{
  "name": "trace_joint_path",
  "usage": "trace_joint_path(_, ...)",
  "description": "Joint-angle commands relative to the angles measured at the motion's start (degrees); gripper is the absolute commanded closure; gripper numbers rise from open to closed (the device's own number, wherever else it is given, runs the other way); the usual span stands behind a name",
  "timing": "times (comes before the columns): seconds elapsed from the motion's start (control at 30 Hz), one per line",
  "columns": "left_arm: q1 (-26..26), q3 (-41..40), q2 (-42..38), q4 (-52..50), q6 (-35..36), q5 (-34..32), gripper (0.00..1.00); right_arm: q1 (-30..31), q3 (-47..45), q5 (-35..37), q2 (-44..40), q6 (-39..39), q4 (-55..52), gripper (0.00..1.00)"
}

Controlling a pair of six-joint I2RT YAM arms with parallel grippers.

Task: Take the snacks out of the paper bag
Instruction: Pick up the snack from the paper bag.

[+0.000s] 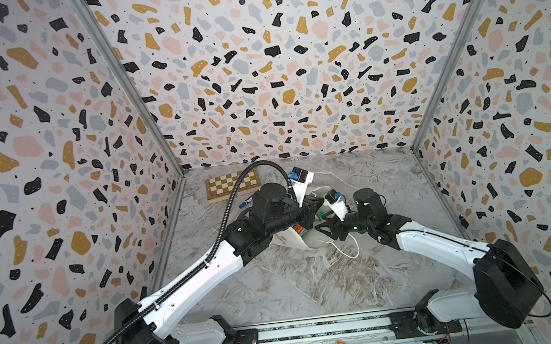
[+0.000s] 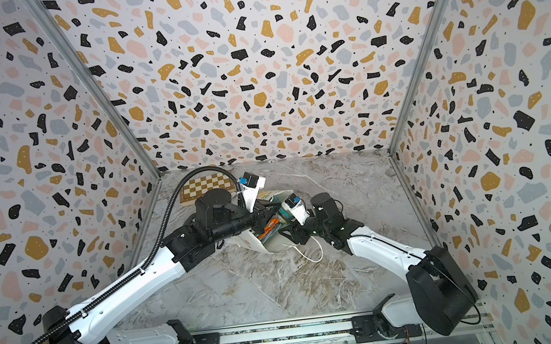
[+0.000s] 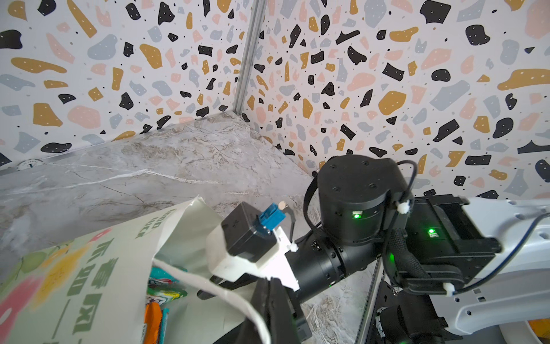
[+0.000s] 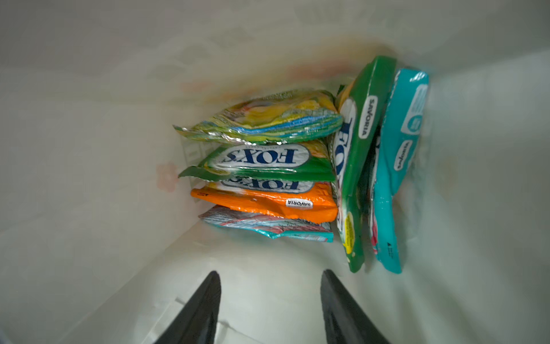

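Note:
The white paper bag (image 1: 288, 242) (image 2: 257, 244) lies on its side mid-table, with its mouth toward the right arm. My left gripper (image 3: 275, 283) (image 1: 316, 210) is shut on the bag's upper rim (image 3: 208, 286) and holds the mouth apart. My right gripper (image 4: 269, 275) (image 2: 285, 233) is inside the bag's mouth, open, with nothing between its fingers. Ahead of it lie the snacks (image 4: 268, 166) (image 2: 271, 227). Several FOX'S packets are stacked flat in yellow-green, green, orange and teal. A green packet (image 4: 354, 166) and a teal packet (image 4: 395, 166) stand on edge beside the stack.
A wooden chessboard (image 1: 231, 184) (image 2: 205, 185) lies at the back left, with a blue marker (image 1: 246, 202) next to it. The bag's cord handle (image 1: 346, 249) trails on the marble table. Patterned walls enclose three sides. The right arm's wrist (image 3: 357, 193) is close to my left gripper.

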Motion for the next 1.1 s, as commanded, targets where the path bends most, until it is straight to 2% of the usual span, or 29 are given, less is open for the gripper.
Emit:
trace_joint_path(0.0,-0.5,2.5,-1.7,0.7,1.5,0.6,1.0,1.8,2.8,6.7,0.6,-1.0,-1.8,0.47)
trace_joint_path(0.13,-0.5,2.8,-1.9,0.5,1.9,0.5,1.0,3.7,4.2,12.9,2.7,-1.2,-2.7,0.51)
trace_joint_path(0.53,-0.5,2.7,-2.4,0.1,2.2,0.8,1.0,4.5,6.7,22.0,7.5,-0.6,-1.1,0.59)
trace_joint_path(1.07,-0.5,2.9,-2.4,-0.3,2.3,1.1,1.0,4.4,8.8,20.6,13.3,0.5,3.1,0.69)
